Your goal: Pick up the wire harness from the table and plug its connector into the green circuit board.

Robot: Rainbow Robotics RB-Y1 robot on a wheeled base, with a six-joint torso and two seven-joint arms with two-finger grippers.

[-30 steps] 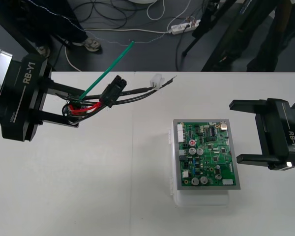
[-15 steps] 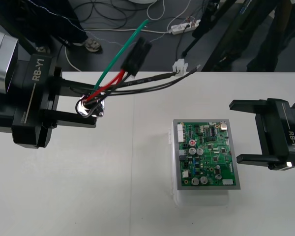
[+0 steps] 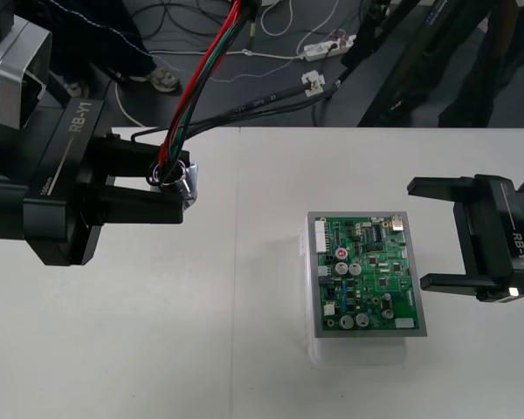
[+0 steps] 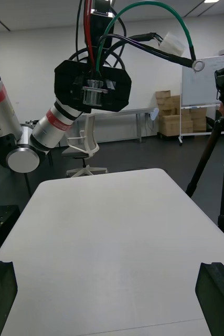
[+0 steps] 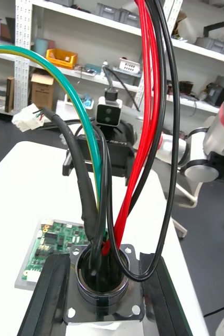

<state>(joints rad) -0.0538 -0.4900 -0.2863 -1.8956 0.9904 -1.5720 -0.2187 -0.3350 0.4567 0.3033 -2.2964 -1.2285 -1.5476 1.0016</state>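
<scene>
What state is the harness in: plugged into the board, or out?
Out: the left gripper holds the harness by its socket, well apart from the board.

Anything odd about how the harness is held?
Yes: the left pincer grips the harness by its metal socket; the wires stand upward and the white connector hangs free, far from the green circuit board.
</scene>
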